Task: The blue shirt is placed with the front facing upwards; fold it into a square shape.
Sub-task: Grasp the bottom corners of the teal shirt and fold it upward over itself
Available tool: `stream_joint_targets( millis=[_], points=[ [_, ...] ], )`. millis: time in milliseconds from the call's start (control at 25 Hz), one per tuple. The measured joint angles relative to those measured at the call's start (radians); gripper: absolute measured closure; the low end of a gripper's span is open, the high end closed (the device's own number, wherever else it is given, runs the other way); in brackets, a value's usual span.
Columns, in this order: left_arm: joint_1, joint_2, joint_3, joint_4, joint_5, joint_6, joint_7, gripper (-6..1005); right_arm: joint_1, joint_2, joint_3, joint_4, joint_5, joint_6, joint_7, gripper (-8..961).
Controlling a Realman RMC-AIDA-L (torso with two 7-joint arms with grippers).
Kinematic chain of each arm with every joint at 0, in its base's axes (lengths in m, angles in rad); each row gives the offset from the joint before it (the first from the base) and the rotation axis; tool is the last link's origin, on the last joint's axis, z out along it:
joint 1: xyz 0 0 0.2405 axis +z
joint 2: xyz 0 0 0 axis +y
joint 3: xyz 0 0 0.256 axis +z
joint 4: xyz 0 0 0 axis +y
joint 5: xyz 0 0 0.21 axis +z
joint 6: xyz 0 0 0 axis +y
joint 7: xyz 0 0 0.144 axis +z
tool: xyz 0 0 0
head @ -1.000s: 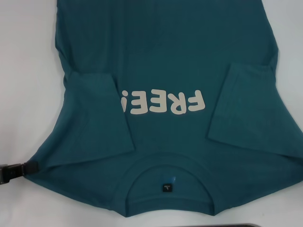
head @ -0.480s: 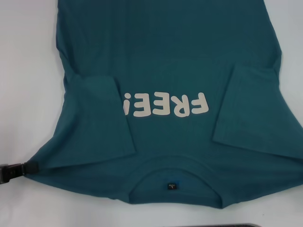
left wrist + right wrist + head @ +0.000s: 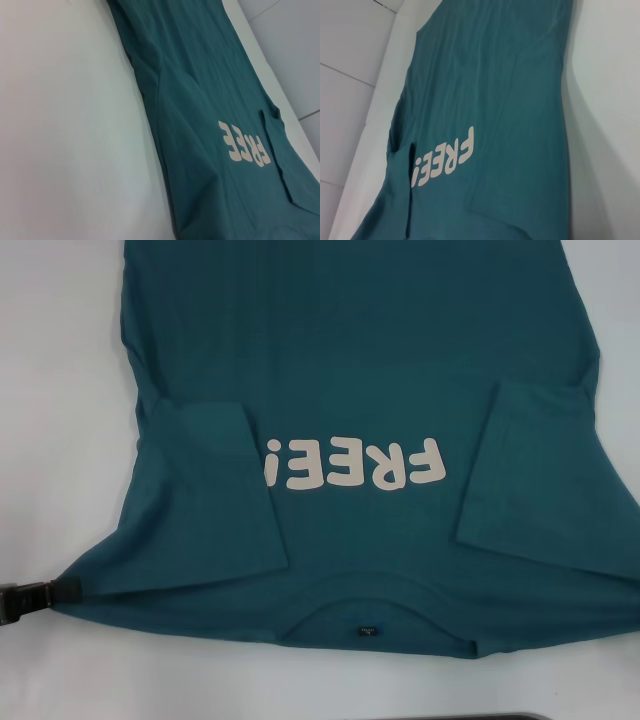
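One blue shirt (image 3: 360,370), both sleeves folded in.
My left tool (image 3: 35,598) is clenched on its shoulder edge on the tabletop (image 3: 55,390); my right tool is out of sight.

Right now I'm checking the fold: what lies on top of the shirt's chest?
Both sleeves of the blue shirt are folded inward over the chest, flanking the "FREE" lettering, which stays uncovered. The left gripper is at the shoulder corner. Fabric under the sleeves is hidden.

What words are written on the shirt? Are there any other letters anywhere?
"FREE!" in white block letters on the chest of the blue shirt, upside down from the head view.
The small black label inside the collar has tiny marks, too small to read.
No other text shows.
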Motion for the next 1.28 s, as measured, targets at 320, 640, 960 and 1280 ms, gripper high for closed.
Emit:
stream_joint_targets(
  millis=[320,640,960,1280],
  points=[
    [-0.004,0.000,0.000,0.000,0.000,0.000,0.000,996,-0.001,-0.002,0.000,0.000,0.013,0.007,-0.005,895],
    [-0.028,-0.001,-0.003,0.000,-0.006,0.003,0.000,996,0.002,-0.014,0.000,0.007,0.070,0.009,-0.006,894],
    [-0.100,-0.003,-0.049,0.001,-0.009,0.003,-0.001,996,0.042,-0.034,0.000,0.010,0.104,0.007,0.005,892],
    [-0.256,-0.004,-0.092,0.002,-0.010,-0.050,-0.011,995,0.153,-0.049,-0.002,0.008,0.098,-0.034,0.040,891]
  ],
)
